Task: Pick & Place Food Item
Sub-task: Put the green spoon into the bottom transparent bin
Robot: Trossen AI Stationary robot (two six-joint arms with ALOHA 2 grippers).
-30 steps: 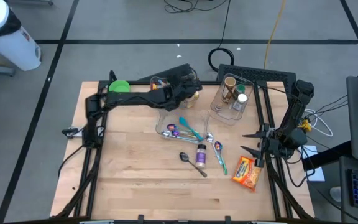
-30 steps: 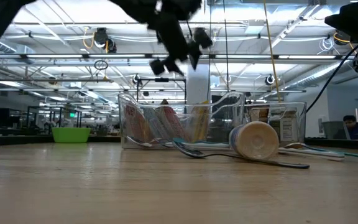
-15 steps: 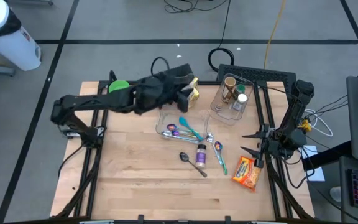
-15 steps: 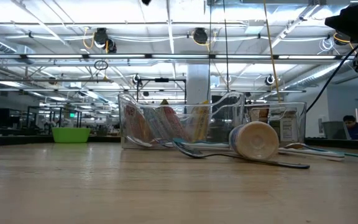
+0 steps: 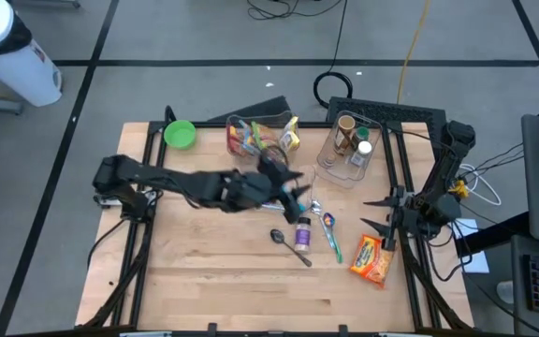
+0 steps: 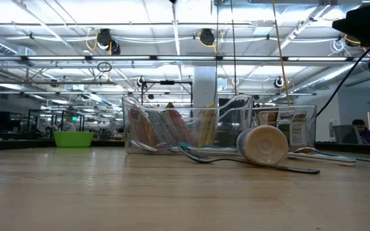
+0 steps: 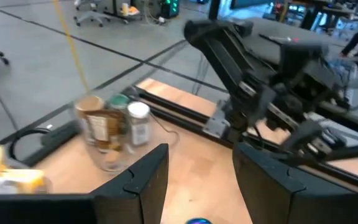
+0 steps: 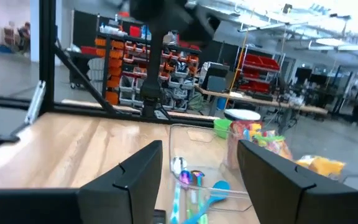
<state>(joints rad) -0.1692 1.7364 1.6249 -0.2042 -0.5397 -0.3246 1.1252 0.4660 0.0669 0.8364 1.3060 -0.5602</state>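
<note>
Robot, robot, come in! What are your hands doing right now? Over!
Left gripper open, empty, over the spoons. Right gripper open, parked at table edge. Orange snack packet untouched. Nothing blocking it.

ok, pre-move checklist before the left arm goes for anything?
1. Left hand empty, fingers apart: ok.
2. Left hand over the spoons and small bottle, not over food: not ok.
3. Orange snack pack flat on the table near the right edge, unobstructed: ok.
4. Right hand parked at the right edge, open, empty: ok.
5. Which item is the target: cannot tell.
</note>
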